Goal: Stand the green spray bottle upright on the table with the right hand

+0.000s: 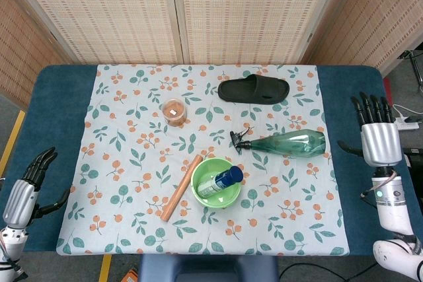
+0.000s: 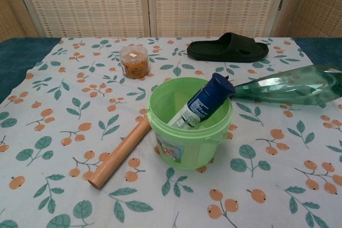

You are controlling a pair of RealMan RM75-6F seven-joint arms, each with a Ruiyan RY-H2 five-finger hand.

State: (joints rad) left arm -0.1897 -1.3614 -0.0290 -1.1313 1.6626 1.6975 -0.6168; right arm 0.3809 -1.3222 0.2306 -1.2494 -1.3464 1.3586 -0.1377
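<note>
Plainly, nothing of the task is done yet. In the head view the green spray bottle lies on its side on the flowered cloth, nozzle toward the green bowl and base toward the robot's right. The right hand hovers over the blue table edge, well apart from the bottle, fingers spread and holding nothing. The left hand sits at the opposite edge, fingers loosely apart, also empty. What is left, as I judge it: reach, grasp, tip the bottle up, set it down, let go.

Counted here: one spray bottle, one black sandal, one small jar, one wooden stick, one bowl with one blue-capped can leaning inside, two hands.

In the chest view neither hand shows. The spray bottle lies flat at the right, its nozzle end hidden behind the can, which leans in the bowl. Again one sandal, one jar, one stick, all on the cloth.
</note>
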